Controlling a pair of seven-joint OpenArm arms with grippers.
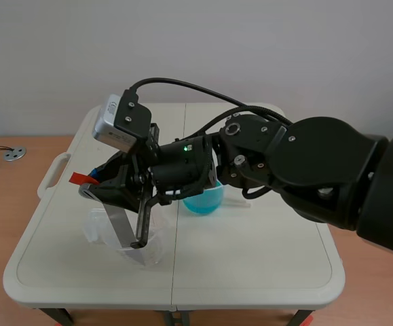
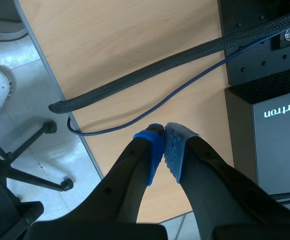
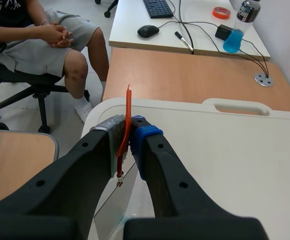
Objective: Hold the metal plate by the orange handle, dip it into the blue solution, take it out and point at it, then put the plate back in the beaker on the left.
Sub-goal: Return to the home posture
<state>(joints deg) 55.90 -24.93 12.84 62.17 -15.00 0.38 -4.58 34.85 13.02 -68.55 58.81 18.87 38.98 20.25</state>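
The right hand (image 3: pixel 129 131) is clamped on the thin orange handle (image 3: pixel 127 107), and the metal plate (image 1: pixel 118 227) hangs tilted with its lower end in the clear beaker (image 1: pixel 157 246) at the left of the desk (image 1: pixel 264 258); I judge it best moved along its own slant, with a firm grip, so its edge does not tip the light beaker. The beaker of blue solution (image 1: pixel 203 202) stands near, half hidden under the same arm, which could knock it. The left hand (image 2: pixel 164 137), fingers together on nothing, hangs over cables (image 2: pixel 134 82) elsewhere; a person (image 3: pixel 44 45) sits beyond the desk.
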